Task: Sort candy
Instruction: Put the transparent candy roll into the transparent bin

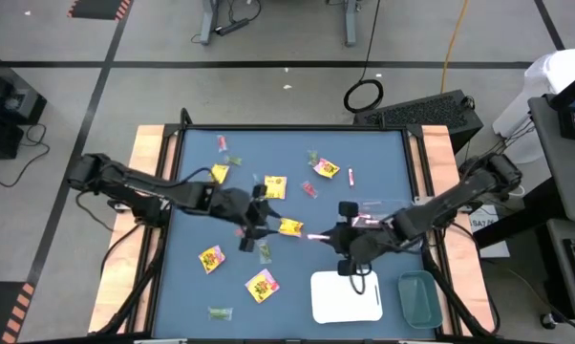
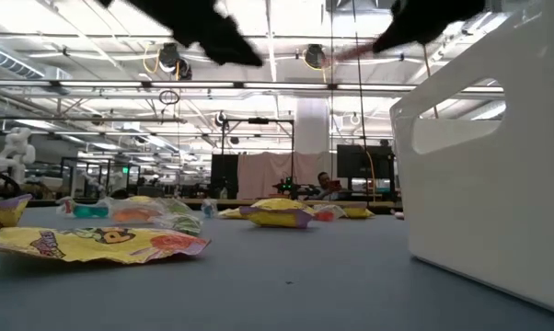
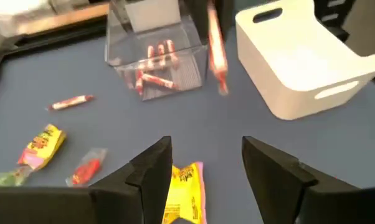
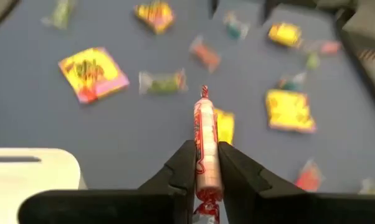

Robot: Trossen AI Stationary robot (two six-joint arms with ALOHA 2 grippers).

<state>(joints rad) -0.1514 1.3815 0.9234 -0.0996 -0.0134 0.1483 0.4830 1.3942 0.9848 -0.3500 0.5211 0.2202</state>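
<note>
A pink stick [image 4: 204, 146] was pinched upright between the right gripper [image 4: 206, 163] fingers above mid-table. The left gripper [image 3: 206, 163] was spread over a yellow packet [image 3: 182, 193].

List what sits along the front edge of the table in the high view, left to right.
Small green wrapped candy → yellow square candy packet with pink marks → white rectangular tray → green-tinted tray.

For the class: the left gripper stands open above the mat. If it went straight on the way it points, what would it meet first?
Probably the pink-red stick held by the right gripper, hanging ahead of the left gripper. Beyond it stands the clear tray, though depth is hard to judge.
</note>
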